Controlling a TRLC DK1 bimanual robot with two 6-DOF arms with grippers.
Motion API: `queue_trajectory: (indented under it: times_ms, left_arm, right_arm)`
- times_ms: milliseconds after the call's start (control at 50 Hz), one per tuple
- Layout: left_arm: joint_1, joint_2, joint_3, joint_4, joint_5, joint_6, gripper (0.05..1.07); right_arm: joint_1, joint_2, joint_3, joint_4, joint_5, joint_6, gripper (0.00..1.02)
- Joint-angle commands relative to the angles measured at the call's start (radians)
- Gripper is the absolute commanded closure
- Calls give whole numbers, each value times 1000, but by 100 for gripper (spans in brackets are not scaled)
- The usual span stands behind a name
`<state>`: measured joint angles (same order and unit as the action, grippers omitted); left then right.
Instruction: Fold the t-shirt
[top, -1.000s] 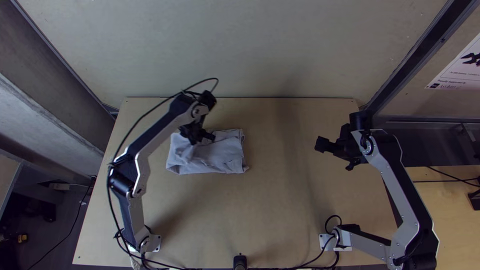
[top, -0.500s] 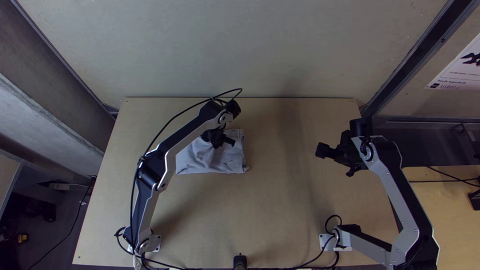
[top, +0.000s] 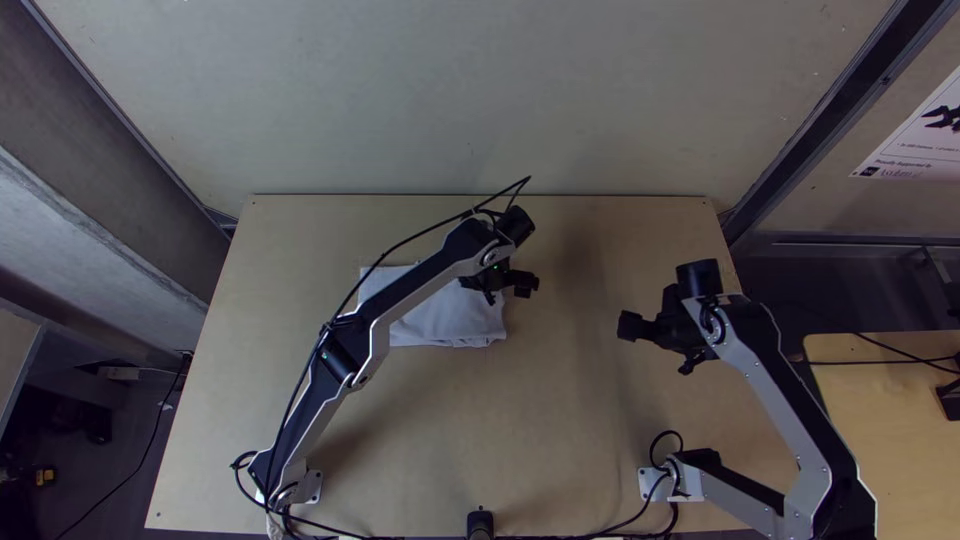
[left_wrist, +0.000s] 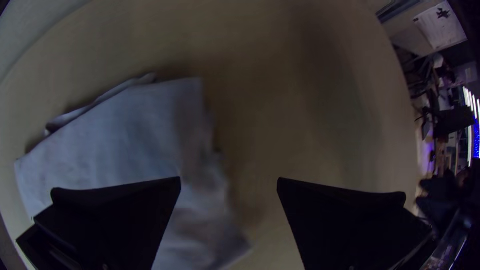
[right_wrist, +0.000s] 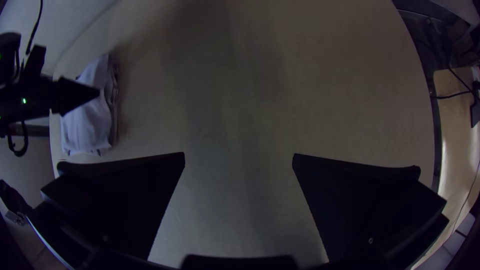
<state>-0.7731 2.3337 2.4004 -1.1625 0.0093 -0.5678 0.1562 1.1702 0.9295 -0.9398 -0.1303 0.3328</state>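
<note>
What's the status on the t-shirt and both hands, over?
Left hand open, beside the t-shirt. Right hand open, over the table. T-shirt folded into a rough rectangle. Left arm above, hiding part of it from the top view.

A robotics lab: two robot arms (top: 420, 290), grey panels (top: 480, 100), metal framing (top: 826, 112), a poster (top: 920, 135).

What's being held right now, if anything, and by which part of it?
Nothing is held: the left gripper is open near the folded T-shirt, the right gripper open away from it.

White printed sheet (top: 905, 150), small lettering, on pale side wall (top: 825, 192)
</note>
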Motion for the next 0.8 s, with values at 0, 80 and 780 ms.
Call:
queue_trajectory:
  times_ms: [0, 80, 780]
  left_arm:
    - [1, 30, 28, 26, 43, -66, 9]
    - [9, 35, 28, 37, 81, -76, 9]
    - [334, -573, -323, 32, -25, 203, 9]
  right_arm:
    - [16, -24, -38, 18, 4, 14, 4]
    - [8, -26, -34, 18, 6, 12, 4]
    - [-75, 43, 414, 102, 201, -219, 4]
